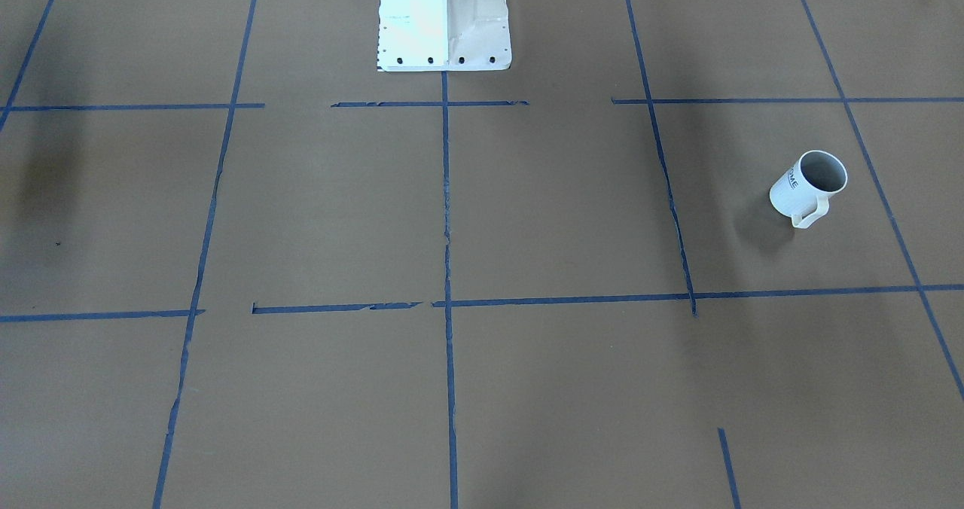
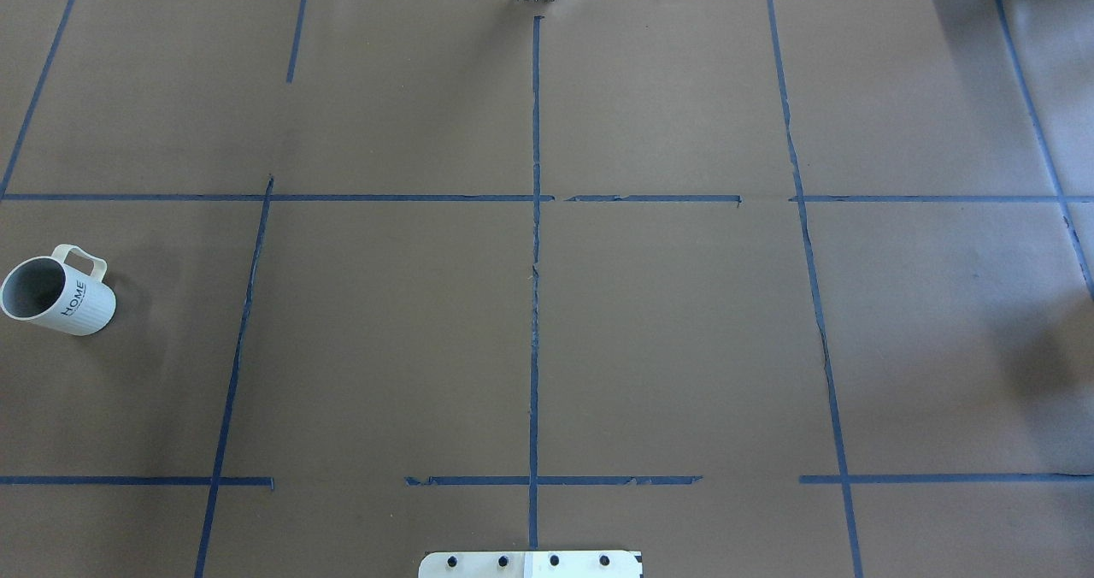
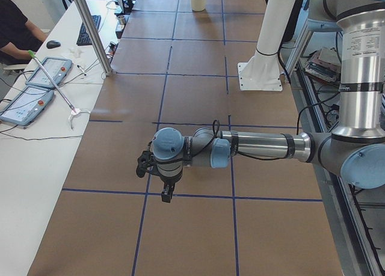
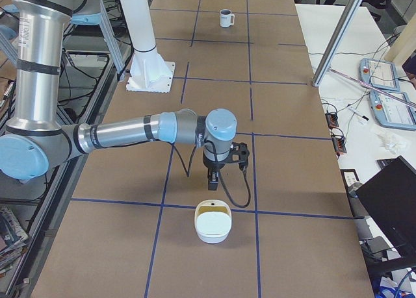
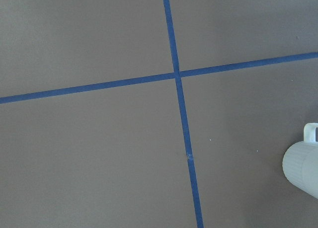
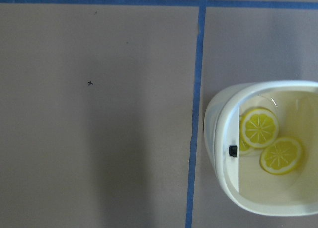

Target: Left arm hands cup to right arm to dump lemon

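The cup is white, ribbed, loop-handled, grey inside, lettered "HOME".

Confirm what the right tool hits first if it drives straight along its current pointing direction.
Probably the white container: the right tool points straight down, and the right view shows the container below it. The white container sits off to one side in the wrist view; depth is unclear.
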You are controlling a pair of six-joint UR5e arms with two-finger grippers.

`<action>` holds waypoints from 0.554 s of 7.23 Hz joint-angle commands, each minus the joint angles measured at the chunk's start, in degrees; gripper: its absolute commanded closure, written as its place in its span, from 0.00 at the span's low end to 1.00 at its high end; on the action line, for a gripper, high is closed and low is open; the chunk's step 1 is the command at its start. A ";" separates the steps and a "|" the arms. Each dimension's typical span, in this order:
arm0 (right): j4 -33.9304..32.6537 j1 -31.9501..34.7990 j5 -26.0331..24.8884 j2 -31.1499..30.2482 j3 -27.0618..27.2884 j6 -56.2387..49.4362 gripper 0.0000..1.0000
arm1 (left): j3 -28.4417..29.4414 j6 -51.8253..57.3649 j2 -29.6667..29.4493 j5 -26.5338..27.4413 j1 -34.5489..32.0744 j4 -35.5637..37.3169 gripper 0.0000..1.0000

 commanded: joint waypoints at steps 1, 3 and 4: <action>0.02 0.33 -0.23 -2.45 -0.38 -1.19 0.00 | -0.18 -1.75 0.35 -0.21 -0.04 0.08 0.00; 0.11 0.33 -1.11 -2.72 -1.27 -1.37 0.00 | -1.32 -5.29 1.49 -0.30 -0.04 -0.18 0.00; 0.11 0.33 -1.11 -2.81 -1.35 -1.37 0.00 | -1.76 -5.29 2.28 -0.39 0.14 -0.27 0.00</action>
